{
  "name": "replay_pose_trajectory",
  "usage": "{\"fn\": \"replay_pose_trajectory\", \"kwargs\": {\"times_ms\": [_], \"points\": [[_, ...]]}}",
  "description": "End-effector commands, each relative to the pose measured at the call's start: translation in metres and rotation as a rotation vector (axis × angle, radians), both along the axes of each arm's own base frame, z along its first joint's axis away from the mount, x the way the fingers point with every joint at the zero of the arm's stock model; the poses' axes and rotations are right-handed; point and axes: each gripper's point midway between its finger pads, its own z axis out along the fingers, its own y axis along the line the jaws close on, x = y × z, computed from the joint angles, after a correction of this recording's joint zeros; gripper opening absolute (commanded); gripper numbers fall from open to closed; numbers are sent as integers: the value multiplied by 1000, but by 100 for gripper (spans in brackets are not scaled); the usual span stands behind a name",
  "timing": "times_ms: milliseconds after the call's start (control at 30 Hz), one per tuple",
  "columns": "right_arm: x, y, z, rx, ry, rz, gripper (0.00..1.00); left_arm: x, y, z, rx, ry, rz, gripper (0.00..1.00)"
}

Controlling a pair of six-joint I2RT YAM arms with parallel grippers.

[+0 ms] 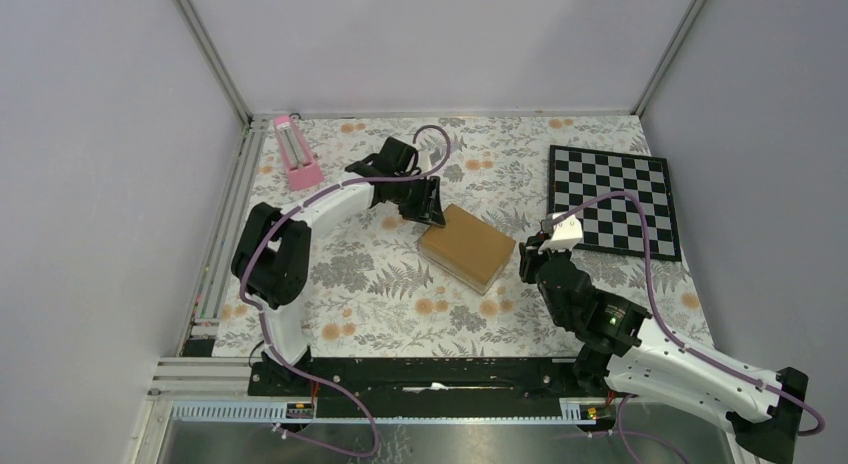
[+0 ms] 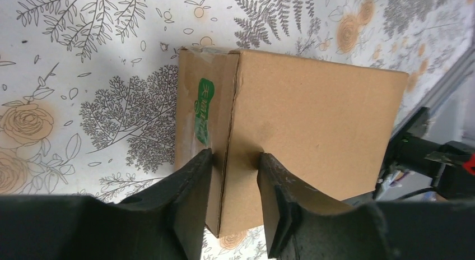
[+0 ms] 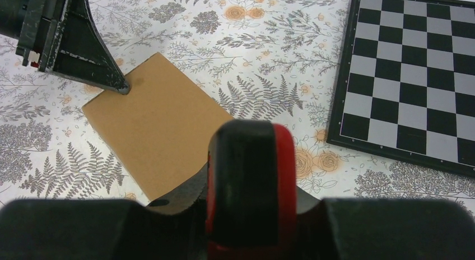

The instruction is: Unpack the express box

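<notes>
Express box flat, long axis far-left to near-right. Left hand narrow, astride edge, grip unclear; right hand unclear.

Tabletop layout
Box at centre; chessboard right and behind it; metronome at the left rear corner.
</notes>
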Motion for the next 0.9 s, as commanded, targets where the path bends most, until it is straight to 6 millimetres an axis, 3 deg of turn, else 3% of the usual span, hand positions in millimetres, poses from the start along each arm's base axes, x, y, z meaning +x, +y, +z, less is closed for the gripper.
{"fn": "replay_pose_trajectory", "kwargs": {"times_ms": [0,267,600,867], "points": [[3,1,8,49,-24,-24,0,13,23,-21,-46,44,92,37],[6,8,14,57,-33,-8,0,14,35,-43,-134,141,161,32],[10,16,22,54,-47,7,0,15,59,-68,-43,166,227,27],[10,18,26,63,-53,17,0,16,67,-78,9,163,238,27]]}}
